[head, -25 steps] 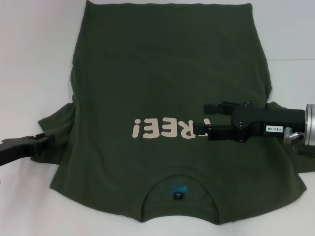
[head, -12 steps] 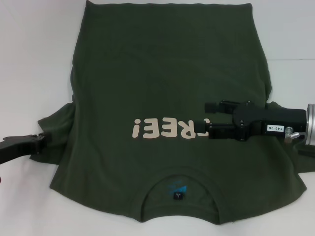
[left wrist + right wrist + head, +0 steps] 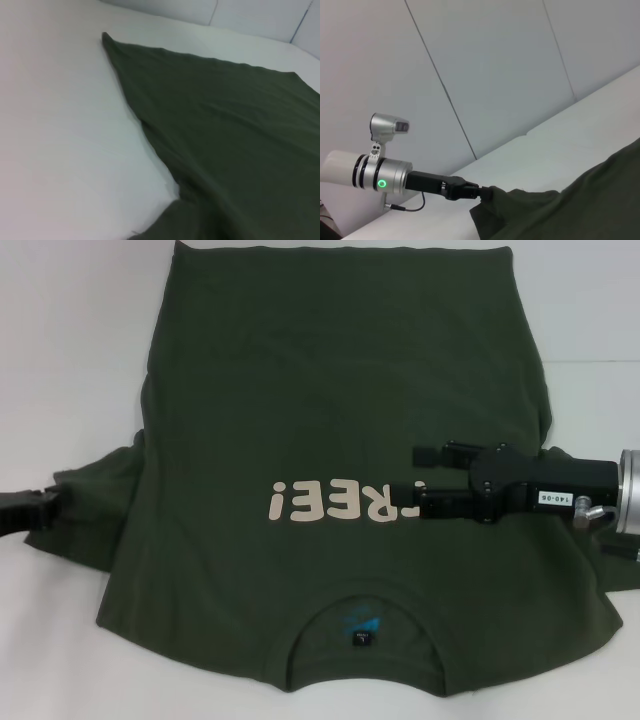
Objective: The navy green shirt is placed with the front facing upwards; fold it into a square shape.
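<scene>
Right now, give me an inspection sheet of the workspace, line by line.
Surface: white table, bare around the garment.
Job's things: dark olive-green short-sleeved cotton shirt spread front up, cream lettering showing, collar nearest the robot, not yet square.
Clutter: nothing seen.
Grippers: left gripper at the shirt's left sleeve, shut on its edge, as the right wrist view confirms; right gripper over the chest by the lettering, fingers apart, holding nothing.
Cables: thin dark cable under the left wrist.
Surroundings: pale panelled wall behind the table.
</scene>
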